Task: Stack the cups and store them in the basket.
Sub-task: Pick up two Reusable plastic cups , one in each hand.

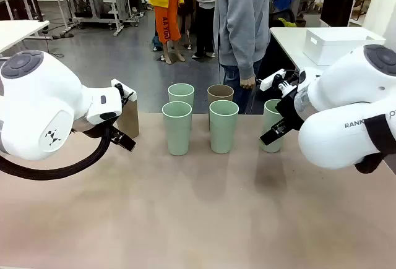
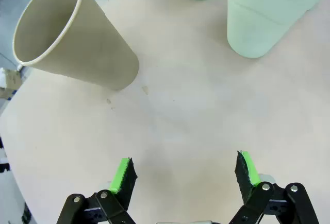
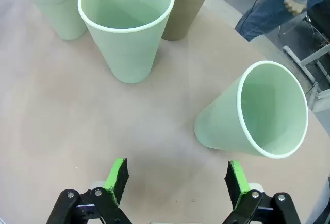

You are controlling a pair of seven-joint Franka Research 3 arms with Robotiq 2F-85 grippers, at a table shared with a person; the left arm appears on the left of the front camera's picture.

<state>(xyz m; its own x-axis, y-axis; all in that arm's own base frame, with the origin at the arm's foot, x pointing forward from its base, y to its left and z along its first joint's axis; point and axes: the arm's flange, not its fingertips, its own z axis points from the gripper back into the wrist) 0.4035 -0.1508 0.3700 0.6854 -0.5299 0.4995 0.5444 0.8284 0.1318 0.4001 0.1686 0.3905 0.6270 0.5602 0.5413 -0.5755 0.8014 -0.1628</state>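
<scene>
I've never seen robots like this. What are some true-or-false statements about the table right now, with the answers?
1. The robot's left hand and right hand are both open and empty. True.
2. Some cups are already stacked. False: the six cups each stand alone on the table.
3. Two cups are tan-brown. True: one by the left hand, one in the back row.
4. The basket sits among the cups. False: the white basket stands on a separate table, back right.
</scene>
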